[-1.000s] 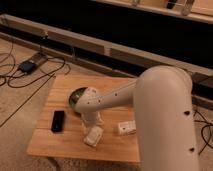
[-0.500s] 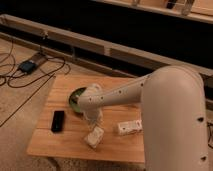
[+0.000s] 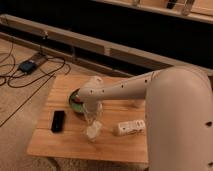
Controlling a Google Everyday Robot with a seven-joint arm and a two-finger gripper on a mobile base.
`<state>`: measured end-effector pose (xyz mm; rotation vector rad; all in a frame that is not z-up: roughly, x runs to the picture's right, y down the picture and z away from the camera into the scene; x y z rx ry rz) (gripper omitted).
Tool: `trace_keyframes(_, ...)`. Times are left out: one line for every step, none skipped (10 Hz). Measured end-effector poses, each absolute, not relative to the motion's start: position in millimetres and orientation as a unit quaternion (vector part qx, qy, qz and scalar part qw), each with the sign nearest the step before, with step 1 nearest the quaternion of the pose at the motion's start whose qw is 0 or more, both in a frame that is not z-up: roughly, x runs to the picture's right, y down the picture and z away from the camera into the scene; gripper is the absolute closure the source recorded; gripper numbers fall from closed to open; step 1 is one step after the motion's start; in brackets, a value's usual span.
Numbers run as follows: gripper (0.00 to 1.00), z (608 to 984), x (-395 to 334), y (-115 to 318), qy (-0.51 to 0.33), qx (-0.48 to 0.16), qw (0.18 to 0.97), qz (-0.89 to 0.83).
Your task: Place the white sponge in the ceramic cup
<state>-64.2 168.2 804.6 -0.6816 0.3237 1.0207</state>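
Observation:
The white sponge (image 3: 93, 132) is a small off-white block held above the wooden table (image 3: 65, 145), near the front middle. My gripper (image 3: 93, 125) reaches straight down onto it from the wrist above, and its fingers are shut on the sponge's top. The ceramic cup (image 3: 136, 104) shows only as a small white shape at the back right of the table, mostly hidden behind my forearm.
A dark green bowl (image 3: 75, 101) sits just behind and left of the gripper. A black flat device (image 3: 58, 121) lies at the left. A white labelled bottle (image 3: 129, 127) lies on its side to the right of the sponge. Cables run over the floor at the left.
The fingers have closed on the sponge. The sponge now sits slightly higher in view, and the forearm has shifted a little.

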Motion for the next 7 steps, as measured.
trace_keyframes(1.00,806.3,-55.4,148.7,0.146,-0.307,0.809,0.480)
trace_keyframes(1.00,809.1,-42.7,127.1,0.142,-0.294,0.813,0.482)
trace_keyframes(1.00,812.8,-27.4,105.2,0.139,-0.281,0.817,0.484)
trace_keyframes(1.00,817.1,-11.4,85.8,0.136,-0.267,0.819,0.488)
trace_keyframes(1.00,820.9,5.8,63.8,0.132,-0.256,0.821,0.493)
trace_keyframes(1.00,824.9,20.0,45.8,0.125,-0.247,0.822,0.498)
trace_keyframes(1.00,828.8,31.7,32.2,0.119,-0.240,0.823,0.501)
